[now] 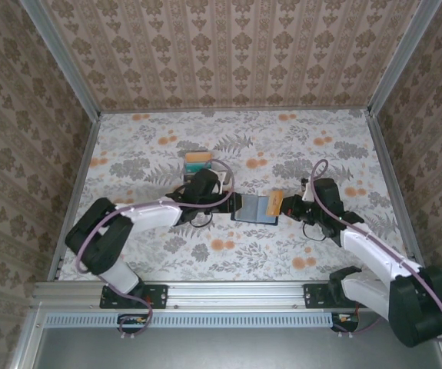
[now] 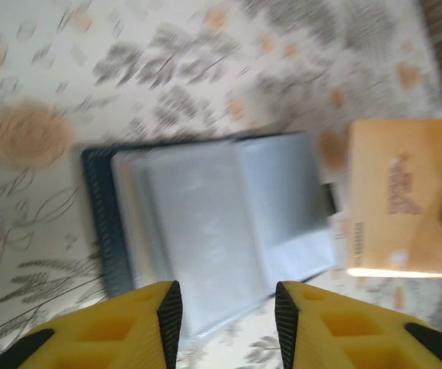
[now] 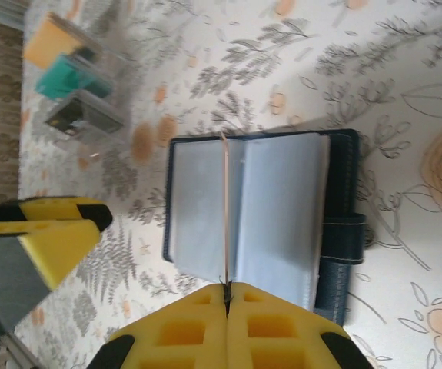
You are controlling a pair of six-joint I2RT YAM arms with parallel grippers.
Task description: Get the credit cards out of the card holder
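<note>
The dark navy card holder (image 1: pixel 251 208) lies open on the table between both arms, its blue-grey pockets (image 2: pixel 205 223) facing up. My right gripper (image 3: pixel 227 296) is shut on a tan credit card (image 3: pixel 224 207), seen edge-on and upright over the holder's (image 3: pixel 282 207) middle. From the left wrist the same tan card (image 2: pixel 401 207) hangs off the holder's right side. My left gripper (image 2: pixel 227 319) is open just above the holder's left edge, with nothing between its fingers. Its yellow finger (image 3: pixel 51 238) appears left of the holder in the right wrist view.
A clear slotted card rack (image 1: pixel 198 161) stands behind the left gripper. It holds a yellow card (image 3: pixel 48 38), a teal card (image 3: pixel 67 77) and a dark grey one (image 3: pixel 71 115). Patterned walls enclose the floral table on three sides.
</note>
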